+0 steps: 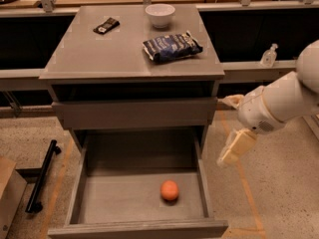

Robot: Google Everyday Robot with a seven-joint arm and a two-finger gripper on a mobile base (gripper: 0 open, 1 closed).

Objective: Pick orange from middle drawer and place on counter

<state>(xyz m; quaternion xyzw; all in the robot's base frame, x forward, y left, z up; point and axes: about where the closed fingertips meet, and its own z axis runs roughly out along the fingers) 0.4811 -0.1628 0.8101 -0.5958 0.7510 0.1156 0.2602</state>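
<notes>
Clear middle drawer [119, 199] beside gripper [232, 152]

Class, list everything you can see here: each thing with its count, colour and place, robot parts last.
middle drawer: one, grey, pulled open at bottom
orange: one, bright orange, on the drawer floor
counter: one, grey, cabinet top
bowl: one, white, counter's back
snack bag: one, dark blue, counter's right
small packet: one, black, counter's back left
bottle: one, clear, ledge at right
bar: one, black, floor at left
arm: one, white, right of cabinet
gripper: one, pale yellow, right of the drawer, outside it
</notes>
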